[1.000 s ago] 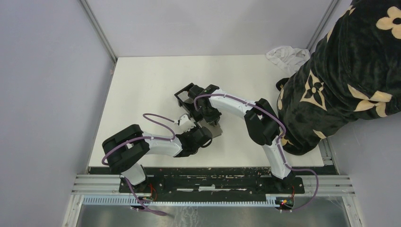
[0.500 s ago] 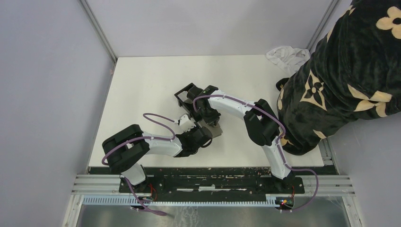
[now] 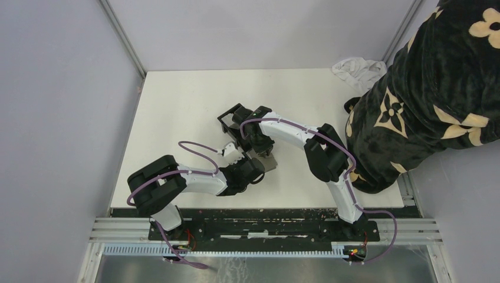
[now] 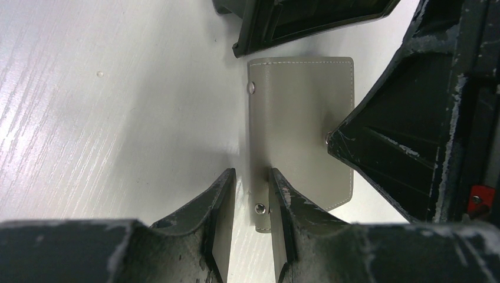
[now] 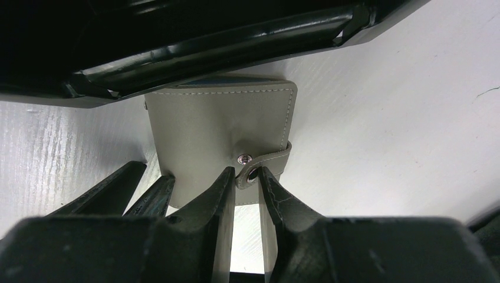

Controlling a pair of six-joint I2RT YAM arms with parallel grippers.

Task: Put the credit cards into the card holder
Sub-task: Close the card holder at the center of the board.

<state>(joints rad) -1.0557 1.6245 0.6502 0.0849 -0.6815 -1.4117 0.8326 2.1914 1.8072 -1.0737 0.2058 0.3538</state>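
Stitching edges a flat grey leather-look card holder (image 4: 301, 118) with metal snaps, on a white table (image 4: 88, 118) beside a black plastic box (image 4: 306, 20). Left gripper (image 4: 250, 177) and right gripper (image 5: 246, 172) stand narrow at it; we cannot tell any grip.

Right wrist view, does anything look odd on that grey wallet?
Yes. The grey wallet lies flat next to the black box, but its snap strap is undone and curls up off the stud, between the right gripper fingertips.
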